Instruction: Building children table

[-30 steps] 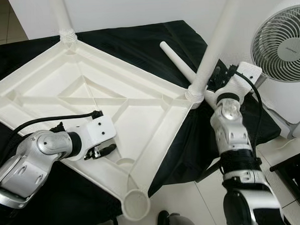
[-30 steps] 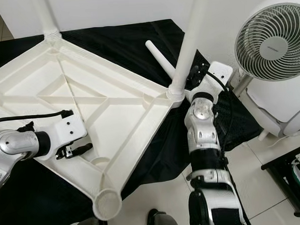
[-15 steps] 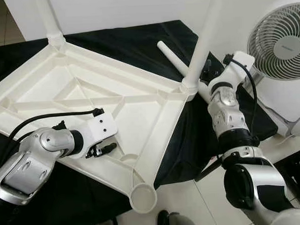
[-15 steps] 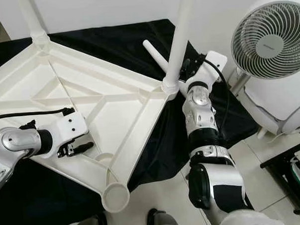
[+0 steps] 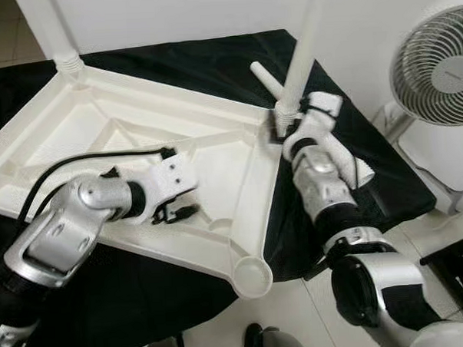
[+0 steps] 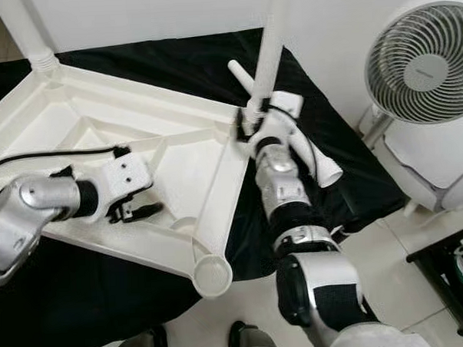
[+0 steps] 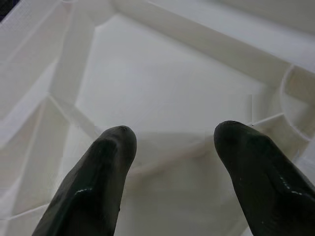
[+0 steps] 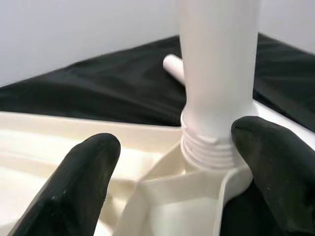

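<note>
**Two legs in, sockets still empty**

Left eye view: the upturned white tabletop (image 5: 138,139) lies across the black-draped bench (image 5: 211,59). One leg (image 5: 48,32) stands upper left, a second leg (image 5: 303,55) upper centre. A loose leg (image 5: 354,164) lies right of centre; the near corner socket (image 5: 253,274) is empty.

Left wrist view: left gripper (image 7: 172,147), fingers apart, holds nothing.

Right wrist view: right gripper (image 8: 172,162), fingers spread around the second leg's threaded base, not closed.

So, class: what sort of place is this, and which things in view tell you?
Probably a room in a home used as a work area: a tiled floor, a white standing fan by the white wall, and an upturned white plastic tabletop on a black cloth.
</note>
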Motion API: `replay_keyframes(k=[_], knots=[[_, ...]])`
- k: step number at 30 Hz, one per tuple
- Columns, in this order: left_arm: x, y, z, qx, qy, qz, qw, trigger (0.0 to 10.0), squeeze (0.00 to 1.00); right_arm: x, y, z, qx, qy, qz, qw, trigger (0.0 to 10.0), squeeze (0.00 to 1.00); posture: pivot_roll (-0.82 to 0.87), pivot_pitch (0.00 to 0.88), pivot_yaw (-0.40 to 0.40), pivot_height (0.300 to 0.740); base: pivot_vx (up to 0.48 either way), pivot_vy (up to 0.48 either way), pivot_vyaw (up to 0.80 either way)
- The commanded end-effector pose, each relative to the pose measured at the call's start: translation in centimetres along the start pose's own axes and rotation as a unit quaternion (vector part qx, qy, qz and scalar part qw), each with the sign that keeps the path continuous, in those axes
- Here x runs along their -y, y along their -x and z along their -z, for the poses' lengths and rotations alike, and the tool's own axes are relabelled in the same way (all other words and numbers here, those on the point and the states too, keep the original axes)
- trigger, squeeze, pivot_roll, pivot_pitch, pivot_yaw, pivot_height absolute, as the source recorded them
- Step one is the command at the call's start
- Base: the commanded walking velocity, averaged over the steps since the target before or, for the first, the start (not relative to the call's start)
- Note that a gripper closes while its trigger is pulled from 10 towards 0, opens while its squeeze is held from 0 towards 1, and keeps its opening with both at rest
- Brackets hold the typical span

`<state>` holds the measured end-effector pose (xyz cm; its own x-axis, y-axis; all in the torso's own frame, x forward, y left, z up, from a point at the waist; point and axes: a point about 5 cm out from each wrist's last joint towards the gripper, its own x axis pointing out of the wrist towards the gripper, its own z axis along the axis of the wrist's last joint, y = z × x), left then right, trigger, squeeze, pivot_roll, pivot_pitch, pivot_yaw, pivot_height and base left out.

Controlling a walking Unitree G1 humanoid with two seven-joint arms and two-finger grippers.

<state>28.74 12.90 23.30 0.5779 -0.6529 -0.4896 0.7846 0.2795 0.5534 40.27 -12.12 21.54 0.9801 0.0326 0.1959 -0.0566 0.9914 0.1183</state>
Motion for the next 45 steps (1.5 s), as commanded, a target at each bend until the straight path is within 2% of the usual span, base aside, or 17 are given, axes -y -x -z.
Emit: replay_keyframes(k=[1, 6, 11, 13, 15, 19, 22, 23, 26, 27, 30, 34, 39, 45], knots=[[-1.1, 0.3, 0.2, -0.004, -0.004, -0.021, 1.000, 10.0, 0.00, 1.1, 0.4, 0.0, 0.015, 0.002, 0.006, 1.000, 10.0, 0.00, 0.08, 0.214, -0.021, 0.740, 0.000, 0.000, 0.00], [-2.4, 1.0, 0.2, 0.004, -0.003, -0.046, 0.999, 10.0, 0.00, 1.3, 1.5, 0.5, 0.026, 0.012, -0.015, 0.999, 10.0, 0.00, 0.08, 0.214, -0.022, 0.740, 0.000, 0.000, 0.00], [-2.8, 0.9, -0.1, 0.027, 0.003, -0.055, 0.998, 10.0, 0.00, 1.3, 2.6, 0.8, 0.037, 0.021, -0.033, 0.999, 10.0, 0.00, 0.08, 0.213, -0.023, 0.740, 0.000, 0.000, 0.00], [-2.8, 0.9, -0.2, 0.034, 0.005, -0.056, 0.998, 10.0, 0.00, 1.4, 2.9, 0.8, 0.040, 0.020, -0.035, 0.998, 10.0, 0.00, 0.09, 0.210, -0.032, 0.740, 0.000, 0.000, 0.00], [-2.7, 0.7, -0.5, 0.064, 0.021, -0.050, 0.996, 10.0, 0.00, 1.6, 3.9, 0.5, 0.058, 0.021, -0.044, 0.997, 10.0, 0.00, 0.08, 0.207, -0.037, 0.740, 0.000, 0.000, 0.00], [-2.7, 0.4, -0.5, 0.083, 0.035, -0.044, 0.995, 10.0, 0.00, 2.0, 5.0, 0.1, 0.072, 0.021, -0.047, 0.996, 10.0, 0.00, 0.08, 0.207, -0.037, 0.740, 0.000, 0.000, 0.00], [-2.0, 0.0, -0.4, 0.099, 0.029, -0.007, 0.995, 10.0, 0.00, 3.0, 6.5, -0.2, 0.078, 0.028, -0.050, 0.995, 10.0, 0.00, 0.08, 0.204, -0.046, 0.740, 0.000, 0.000, 0.00], [-2.0, 0.0, -0.4, 0.099, 0.029, -0.007, 0.995, 10.0, 0.00, 3.0, 6.5, -0.2, 0.078, 0.028, -0.050, 0.995, 10.0, 0.00, 0.08, 0.204, -0.046, 0.740, 0.000, 0.000, 0.00], [-1.6, -0.4, -0.1, 0.111, 0.007, 0.026, 0.993, 10.0, 0.00, 4.0, 8.8, -0.9, 0.088, 0.031, -0.066, 0.993, 10.0, 0.00, 0.08, 0.201, -0.048, 0.740, 0.000, 0.000, 0.00], [-1.6, -0.4, -0.1, 0.111, 0.007, 0.026, 0.993, 10.0, 0.00, 4.0, 8.8, -0.9, 0.088, 0.031, -0.066, 0.993, 10.0, 0.00, 0.08, 0.201, -0.048, 0.740, 0.000, 0.000, 0.00], [-1.7, -0.9, 0.4, 0.109, -0.028, 0.044, 0.993, 10.0, 0.00, 5.0, 11.2, -0.9, 0.075, 0.044, -0.078, 0.993, 10.0, 0.00, 0.07, 0.201, -0.045, 0.740, 0.000, 0.000, 0.00], [-1.9, -1.1, 0.5, 0.108, -0.048, 0.046, 0.992, 10.0, 0.00, 5.3, 12.1, -0.8, 0.068, 0.050, -0.081, 0.993, 10.0, 0.00, 0.06, 0.204, -0.042, 0.740, 0.000, 0.000, 0.00], [-2.3, -1.8, 2.1, 0.054, -0.103, 0.059, 0.991, 10.0, 0.00, 5.7, 14.7, -1.4, 0.048, 0.030, -0.092, 0.994, 10.0, 0.00, 0.05, 0.207, -0.035, 0.740, 0.000, 0.000, 0.00], [-3.2, -1.4, 2.9, 0.047, -0.097, 0.080, 0.991, 10.0, 0.00, 5.7, 15.9, -1.9, 0.038, 0.021, -0.103, 0.994, 10.0, 0.00, 0.04, 0.208, -0.025, 0.740, 0.000, 0.000, 0.00]])
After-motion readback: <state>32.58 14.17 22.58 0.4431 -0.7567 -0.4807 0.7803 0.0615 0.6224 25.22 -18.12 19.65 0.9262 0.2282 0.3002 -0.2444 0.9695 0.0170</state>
